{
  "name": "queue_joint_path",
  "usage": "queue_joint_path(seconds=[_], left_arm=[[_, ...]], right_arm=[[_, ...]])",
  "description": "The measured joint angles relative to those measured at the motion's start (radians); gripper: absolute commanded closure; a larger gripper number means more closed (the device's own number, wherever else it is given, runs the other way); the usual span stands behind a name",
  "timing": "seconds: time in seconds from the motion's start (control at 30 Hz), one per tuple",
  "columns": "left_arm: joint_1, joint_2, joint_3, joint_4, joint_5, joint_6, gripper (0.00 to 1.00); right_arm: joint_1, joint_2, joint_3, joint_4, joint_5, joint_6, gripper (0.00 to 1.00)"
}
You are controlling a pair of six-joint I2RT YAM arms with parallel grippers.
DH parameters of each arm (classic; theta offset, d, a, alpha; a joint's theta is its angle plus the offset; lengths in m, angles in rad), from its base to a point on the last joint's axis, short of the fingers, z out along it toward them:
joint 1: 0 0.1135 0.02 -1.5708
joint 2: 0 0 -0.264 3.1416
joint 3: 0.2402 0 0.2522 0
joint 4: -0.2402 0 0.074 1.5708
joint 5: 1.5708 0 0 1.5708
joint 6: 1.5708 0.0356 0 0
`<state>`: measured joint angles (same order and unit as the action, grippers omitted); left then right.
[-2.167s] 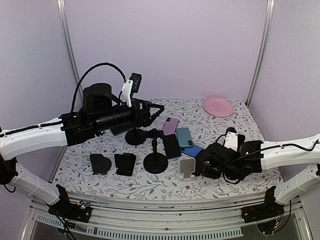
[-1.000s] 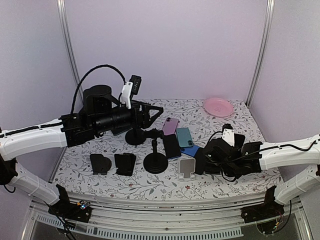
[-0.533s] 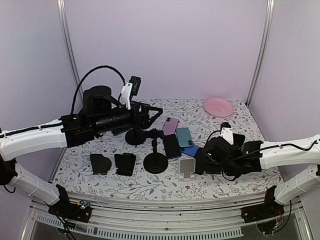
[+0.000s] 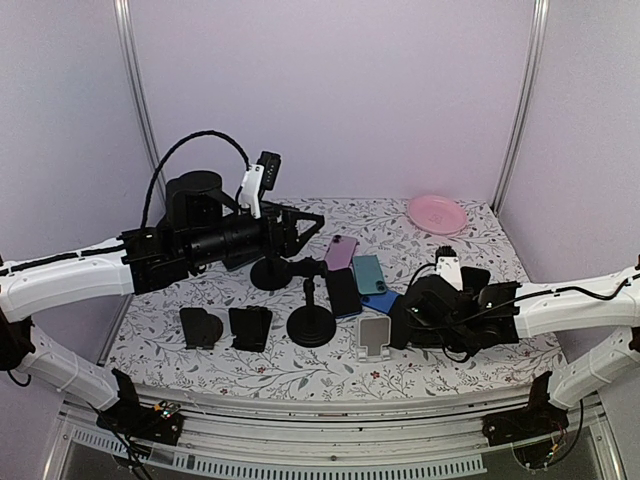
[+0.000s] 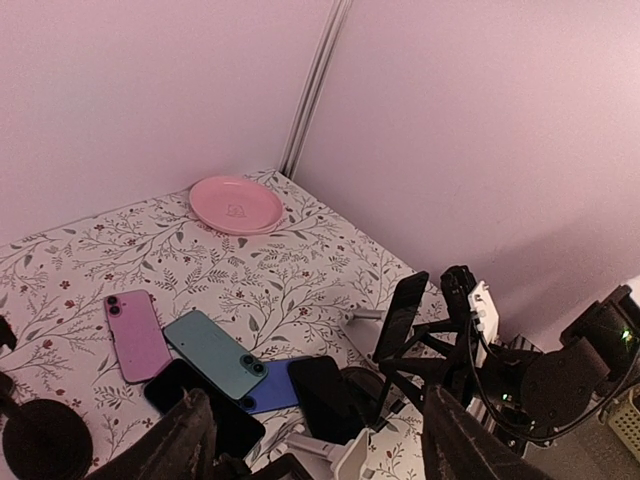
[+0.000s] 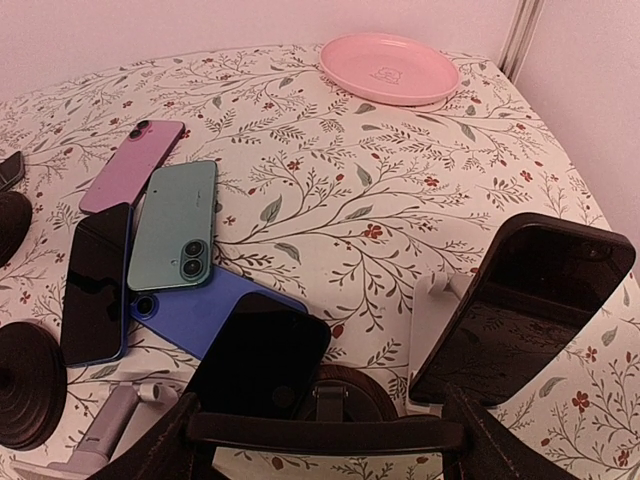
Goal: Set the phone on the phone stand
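The right gripper (image 6: 320, 418) sits low over the floral table (image 6: 330, 190), its 2 fingers (image 6: 160, 440) spread wide with a black phone clamped edge-on between them. Just ahead of it, in line with the gap, is the tilted black rest of a phone (image 6: 265, 355) stand. Its near end is over a dark round stand base (image 6: 345, 385), but I cannot tell whether it rests on that base. Ahead and to this gripper's right, a propped black phone (image 6: 525, 295) leans nearly upright against a white stand (image 6: 432, 310). Ahead and to its left, 4 phones lie flat. A blue phone (image 6: 205, 305) is tucked partly under the black rest, and a teal phone (image 6: 180, 225) overlaps the blue one. A flat black phone (image 6: 95, 285) lies beside the teal one, and a purple phone (image 6: 130, 165) lies farther off. Close at the gripper's left is a grey stand (image 6: 115, 425). Far ahead, a pink plate (image 6: 390, 68) sits near the table's back edge. The left gripper (image 5: 320, 432) hangs well above the table, jaws wide apart and empty, with the phones below and ahead of it.
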<state>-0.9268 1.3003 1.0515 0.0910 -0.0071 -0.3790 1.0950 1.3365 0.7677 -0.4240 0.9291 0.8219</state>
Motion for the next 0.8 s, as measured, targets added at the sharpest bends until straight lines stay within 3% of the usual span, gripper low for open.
queue_joint_path(seconds=[0.8], left_arm=[[0.006,0.000,-0.005,0.000,0.003,0.000,0.29]], right_arm=[[0.000,-0.001,-0.006,0.002,-0.005,0.050,0.59]])
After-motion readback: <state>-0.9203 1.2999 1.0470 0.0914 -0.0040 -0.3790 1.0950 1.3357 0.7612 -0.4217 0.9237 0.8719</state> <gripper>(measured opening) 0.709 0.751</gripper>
